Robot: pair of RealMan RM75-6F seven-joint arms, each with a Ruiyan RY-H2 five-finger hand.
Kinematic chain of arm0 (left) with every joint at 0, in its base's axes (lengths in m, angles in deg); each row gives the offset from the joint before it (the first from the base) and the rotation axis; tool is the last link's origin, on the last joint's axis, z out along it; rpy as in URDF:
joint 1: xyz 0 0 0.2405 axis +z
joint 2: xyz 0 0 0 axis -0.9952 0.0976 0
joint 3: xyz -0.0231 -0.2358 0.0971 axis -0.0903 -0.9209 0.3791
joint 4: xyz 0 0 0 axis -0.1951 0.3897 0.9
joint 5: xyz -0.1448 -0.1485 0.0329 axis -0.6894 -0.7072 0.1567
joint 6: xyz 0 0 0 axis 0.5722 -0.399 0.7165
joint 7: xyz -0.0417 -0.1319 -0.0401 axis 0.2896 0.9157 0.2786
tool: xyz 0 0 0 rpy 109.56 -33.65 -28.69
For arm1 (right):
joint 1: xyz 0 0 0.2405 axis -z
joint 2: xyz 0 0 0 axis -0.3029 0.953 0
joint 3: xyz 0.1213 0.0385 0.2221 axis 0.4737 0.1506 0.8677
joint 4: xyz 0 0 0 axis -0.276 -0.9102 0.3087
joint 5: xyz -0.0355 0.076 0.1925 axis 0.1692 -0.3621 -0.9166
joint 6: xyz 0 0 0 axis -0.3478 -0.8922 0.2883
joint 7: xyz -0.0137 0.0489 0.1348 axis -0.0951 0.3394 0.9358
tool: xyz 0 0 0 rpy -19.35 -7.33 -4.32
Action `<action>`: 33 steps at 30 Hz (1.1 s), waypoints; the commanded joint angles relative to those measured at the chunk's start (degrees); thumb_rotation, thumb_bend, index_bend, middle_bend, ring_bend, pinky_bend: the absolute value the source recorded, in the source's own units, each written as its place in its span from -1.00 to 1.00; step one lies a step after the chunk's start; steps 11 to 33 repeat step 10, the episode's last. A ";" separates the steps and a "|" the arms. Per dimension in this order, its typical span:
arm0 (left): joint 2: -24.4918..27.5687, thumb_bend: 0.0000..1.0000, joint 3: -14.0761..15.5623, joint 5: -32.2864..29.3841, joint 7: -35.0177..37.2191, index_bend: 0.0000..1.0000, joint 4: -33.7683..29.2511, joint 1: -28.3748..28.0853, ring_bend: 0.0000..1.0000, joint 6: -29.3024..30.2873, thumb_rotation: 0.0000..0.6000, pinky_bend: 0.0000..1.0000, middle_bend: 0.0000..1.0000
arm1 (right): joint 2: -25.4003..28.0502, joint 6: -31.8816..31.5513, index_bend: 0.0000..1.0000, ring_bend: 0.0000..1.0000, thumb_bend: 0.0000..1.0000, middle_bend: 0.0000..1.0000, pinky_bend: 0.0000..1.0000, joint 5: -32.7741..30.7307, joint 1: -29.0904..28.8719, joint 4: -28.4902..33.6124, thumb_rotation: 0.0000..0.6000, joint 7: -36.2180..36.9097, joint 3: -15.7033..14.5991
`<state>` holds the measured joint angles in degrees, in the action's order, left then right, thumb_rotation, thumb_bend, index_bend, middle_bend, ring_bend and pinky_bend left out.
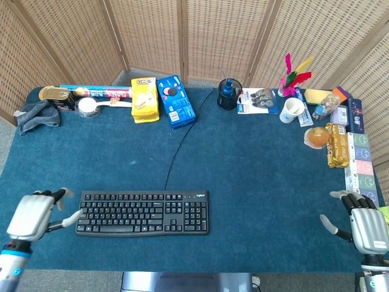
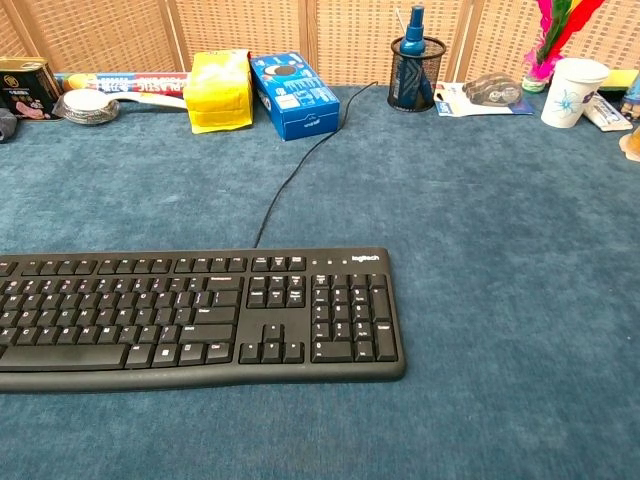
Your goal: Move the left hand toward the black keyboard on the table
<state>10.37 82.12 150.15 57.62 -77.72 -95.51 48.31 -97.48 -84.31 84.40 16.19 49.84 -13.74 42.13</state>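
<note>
The black keyboard point(image 1: 143, 213) lies flat on the blue table near its front edge; the chest view shows it large at the lower left point(image 2: 200, 315). Its black cable point(image 1: 182, 140) runs toward the back of the table. My left hand point(image 1: 33, 216) hovers just left of the keyboard's left end, fingers apart, holding nothing, one fingertip close to the keyboard's corner. My right hand point(image 1: 362, 226) is at the table's front right corner, fingers spread and empty. Neither hand shows in the chest view.
Along the back edge stand a yellow box point(image 1: 144, 99), a blue biscuit box point(image 1: 176, 101), a black pen cup point(image 1: 229, 94) and a paper cup point(image 1: 292, 109). Snack packs point(image 1: 349, 152) line the right edge. A grey cloth point(image 1: 37, 114) lies at the back left.
</note>
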 commanded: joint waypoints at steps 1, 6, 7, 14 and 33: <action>1.07 -0.85 1.18 2.78 4.18 -0.23 1.57 3.76 -0.03 4.97 -1.00 -0.08 0.13 | -0.28 0.39 -0.43 -0.47 -0.39 -0.38 -0.51 0.19 -0.37 0.20 -1.00 -0.44 -0.01; 1.54 -0.84 1.81 4.61 6.48 -0.23 3.12 7.12 -0.03 8.61 -1.00 -0.09 0.13 | -0.50 0.76 -0.43 -0.47 -0.39 -0.38 -0.51 0.29 -0.81 0.53 -1.00 -0.91 0.06; 1.59 -0.84 1.83 4.77 6.56 -0.23 3.23 7.35 -0.03 8.75 -1.00 -0.09 0.13 | -0.51 0.78 -0.43 -0.47 -0.39 -0.38 -0.51 0.30 -0.85 0.56 -1.00 -0.96 0.06; 1.74 -0.85 1.70 5.17 6.90 -0.23 3.44 8.04 -0.03 9.07 -1.00 -0.09 0.13 | -0.53 0.85 -0.43 -0.47 -0.39 -0.38 -0.51 0.25 -0.93 0.65 -1.00 -1.11 0.06; 1.74 -0.85 1.70 5.17 6.90 -0.23 3.44 8.04 -0.03 9.07 -1.00 -0.09 0.13 | -0.53 0.85 -0.43 -0.47 -0.39 -0.38 -0.51 0.25 -0.93 0.65 -1.00 -1.11 0.06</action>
